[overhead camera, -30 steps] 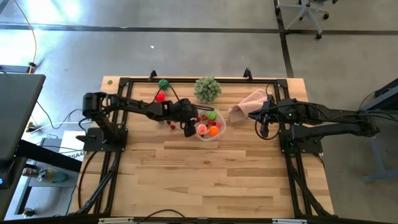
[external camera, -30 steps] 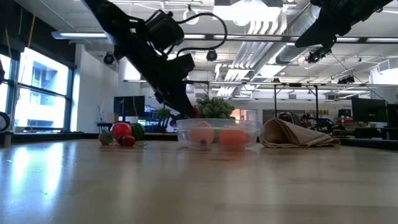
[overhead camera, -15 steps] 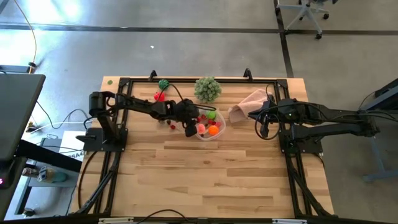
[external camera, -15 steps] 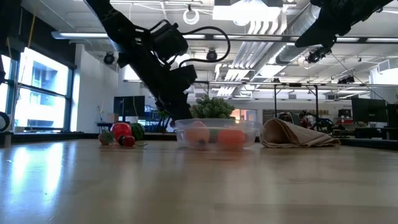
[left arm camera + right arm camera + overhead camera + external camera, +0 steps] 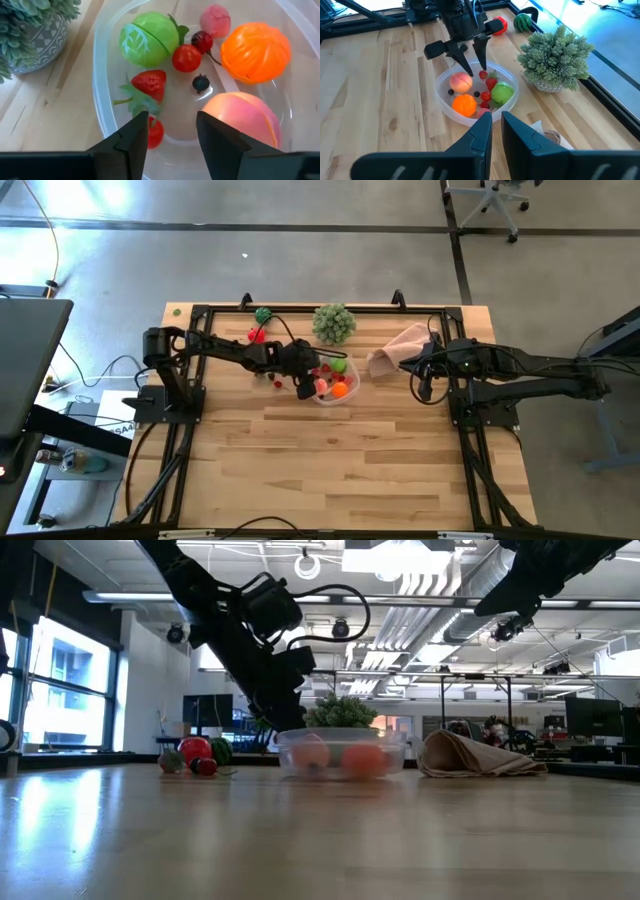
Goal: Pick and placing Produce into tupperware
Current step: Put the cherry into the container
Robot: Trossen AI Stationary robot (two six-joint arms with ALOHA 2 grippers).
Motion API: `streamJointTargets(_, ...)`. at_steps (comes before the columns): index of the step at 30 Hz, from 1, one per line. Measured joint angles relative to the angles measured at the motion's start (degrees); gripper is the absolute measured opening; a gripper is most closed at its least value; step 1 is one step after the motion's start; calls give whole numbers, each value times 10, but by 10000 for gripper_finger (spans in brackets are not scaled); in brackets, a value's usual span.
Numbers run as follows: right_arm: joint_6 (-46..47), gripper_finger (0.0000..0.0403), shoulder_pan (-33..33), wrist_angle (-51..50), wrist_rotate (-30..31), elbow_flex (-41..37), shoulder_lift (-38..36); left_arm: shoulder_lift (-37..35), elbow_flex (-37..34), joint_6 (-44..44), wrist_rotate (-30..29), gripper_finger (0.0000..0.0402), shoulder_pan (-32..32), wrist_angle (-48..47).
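The tupperware (image 5: 333, 383) sits at centre frame of the high view, already holding produce. A small red piece (image 5: 154, 133) lies inside its near wall, directly beneath the left pincer (image 5: 172, 132), whose jaws are parted and empty. Remaining produce (image 5: 259, 332) lies upper left, nearer that arm. The right pincer (image 5: 424, 392), pressed together, waits right of centre.
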Motion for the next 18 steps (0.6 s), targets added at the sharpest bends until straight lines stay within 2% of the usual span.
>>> streamJointTargets(12, 0, 30, 0, 0, -2, 0, 0, -2, 0, 0, -12, 148, -1, 17)
streamJointTargets(18, 0, 30, 0, 0, -1, 0, 0, -34, 0, -1, -15, 143, -7, 8)
